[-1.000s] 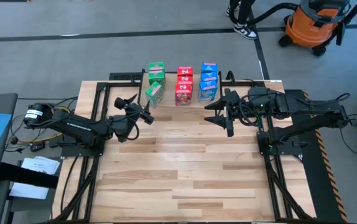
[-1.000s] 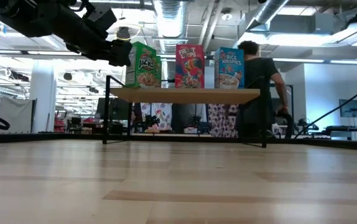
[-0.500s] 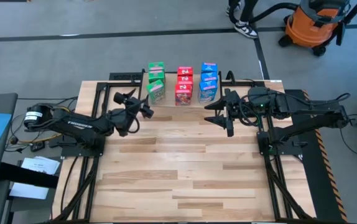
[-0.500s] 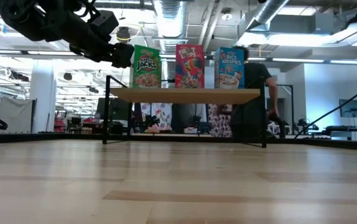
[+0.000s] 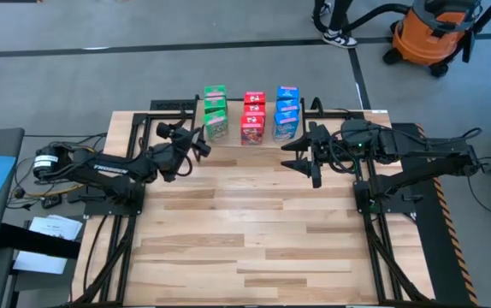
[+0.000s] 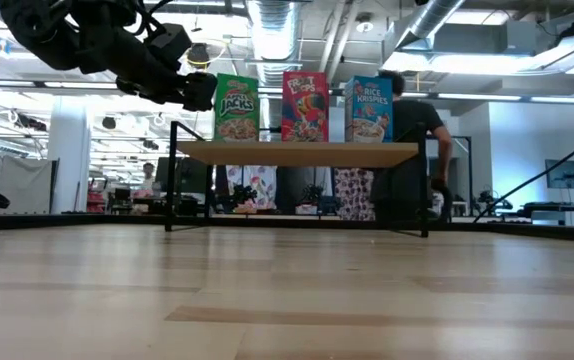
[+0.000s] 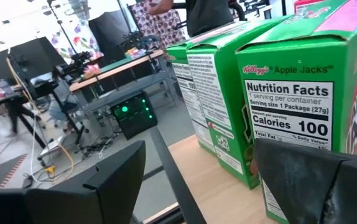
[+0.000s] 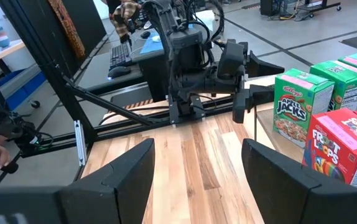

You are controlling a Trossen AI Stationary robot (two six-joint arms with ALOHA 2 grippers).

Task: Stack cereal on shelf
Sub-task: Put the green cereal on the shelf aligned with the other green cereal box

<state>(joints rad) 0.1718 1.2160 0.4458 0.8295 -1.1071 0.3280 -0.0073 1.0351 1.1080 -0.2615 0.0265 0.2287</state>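
Observation:
The cereal boxes stand upright on their bases in three rows on the shelf (image 6: 297, 152): green (image 5: 215, 111), red (image 5: 253, 115) and blue (image 5: 286, 111). In the low view the front green (image 6: 235, 105), red (image 6: 305, 105) and blue (image 6: 370, 108) boxes face me. My left gripper (image 5: 196, 142) is open, level, just left of the nearest green box (image 7: 290, 118), with nothing between its fingers. My right gripper (image 5: 301, 154) hangs open and empty above the table, right of the shelf. My left gripper has one finger (image 7: 309, 180) close against the side panel (image 7: 287, 134) of the nearest green box, coming level from the table's left. Whether it touches the box, I cannot tell. The box stands upright on the shelf.
The slatted tabletop (image 5: 254, 231) lies bare in front of the shelf. A person (image 6: 412, 150) moves behind the shelf in the room. An orange vacuum (image 5: 434, 34) stands on the floor beyond the table's far right.
My left gripper has swung toward the table's far edge, alongside the green row, staying open. The nearest green box, which stood turned askew, now stands square in line with the other green boxes.

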